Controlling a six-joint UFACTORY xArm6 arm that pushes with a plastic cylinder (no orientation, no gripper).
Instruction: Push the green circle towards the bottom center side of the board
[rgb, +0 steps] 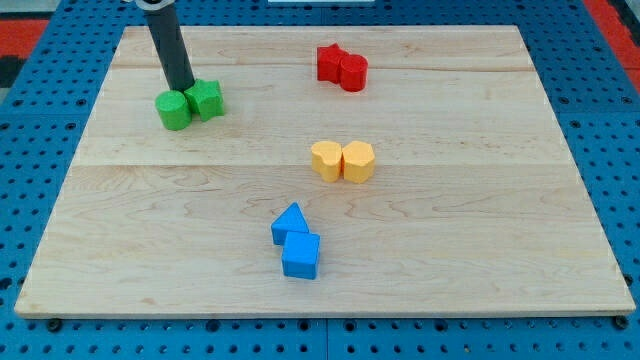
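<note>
My tip (183, 89) touches the green circle (173, 110) on the wooden board (480, 240).

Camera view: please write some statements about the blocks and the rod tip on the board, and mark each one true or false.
1. My tip stands at the top edge of the green circle, at the view's upper left. True.
2. The green circle lies alone, far from any other block. False: a second green block is right beside it on the view's right.
3. The two yellow blocks sit side by side near the middle of the board. True.
4. The red blocks are at the view's bottom. False: they are near the view's top.
5. The blue blocks lie lower in the view than the yellow ones. True.
</note>
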